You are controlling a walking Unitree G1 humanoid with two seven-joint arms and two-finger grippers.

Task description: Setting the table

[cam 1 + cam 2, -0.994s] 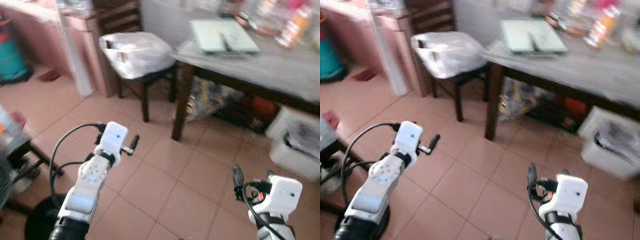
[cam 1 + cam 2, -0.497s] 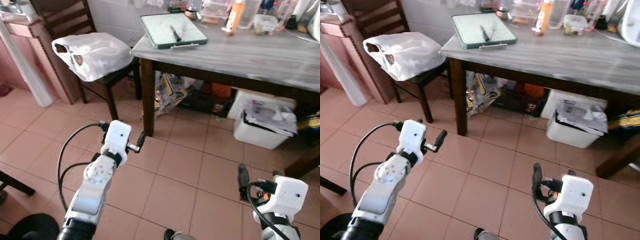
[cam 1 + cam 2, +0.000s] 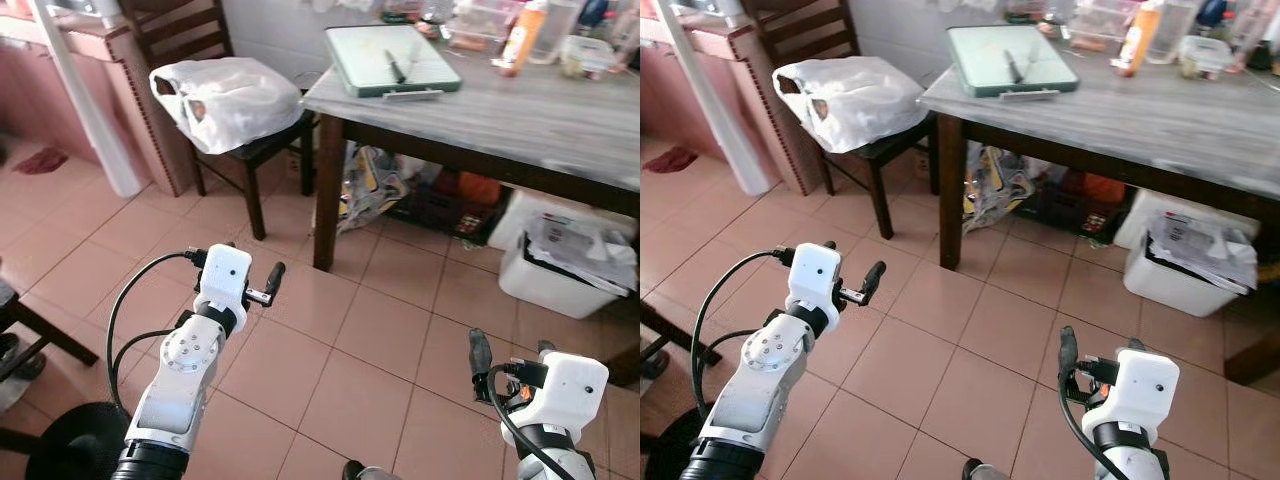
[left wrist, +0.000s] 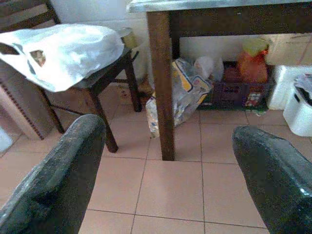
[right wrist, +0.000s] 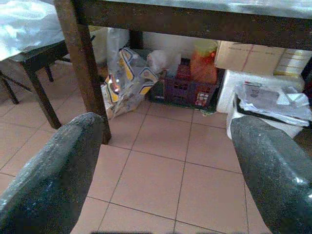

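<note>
Grey-topped table [image 3: 560, 115] ahead; left gripper [image 4: 165, 170] and right gripper [image 5: 161, 175] fingers spread, empty.

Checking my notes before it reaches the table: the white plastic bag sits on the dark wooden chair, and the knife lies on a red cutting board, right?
Not quite: the knife lies on a pale green cutting board, not red, as the left eye view shows. The white plastic bag does sit on the dark wooden chair.
</note>
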